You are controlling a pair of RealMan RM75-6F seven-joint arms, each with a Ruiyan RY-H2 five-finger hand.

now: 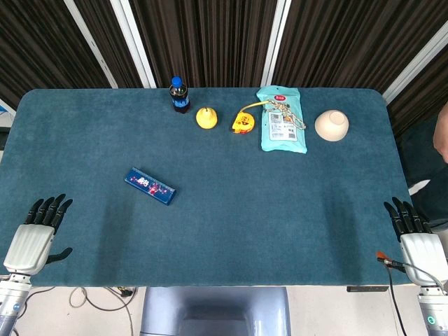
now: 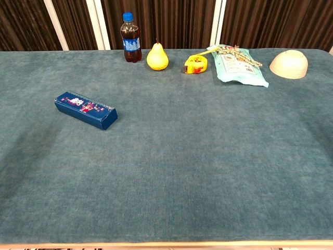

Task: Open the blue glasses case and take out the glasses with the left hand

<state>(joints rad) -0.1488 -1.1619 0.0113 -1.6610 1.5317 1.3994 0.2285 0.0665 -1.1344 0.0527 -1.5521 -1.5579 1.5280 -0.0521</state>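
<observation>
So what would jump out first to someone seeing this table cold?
The closed blue patterned glasses case lying alone, left of centre on the teal felt table. Then the far-edge row: dark cola bottle, yellow pear, yellow tape measure, turquoise packet, upturned beige bowl. Both hands, left hand and right hand, hover empty above the near corners.

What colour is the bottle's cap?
Blue; the cap of the bottle shows best in the chest view.

- A robot test room or lab, not a home.
- Table (image 1: 280, 231) covered in teal felt, backed by dark pleated curtains (image 1: 210, 35) with white posts.
- Unrelated props lined along the far edge: bottle (image 1: 179, 95), pear (image 1: 206, 117), tape measure (image 1: 243, 123), bowl (image 1: 332, 126).
</observation>
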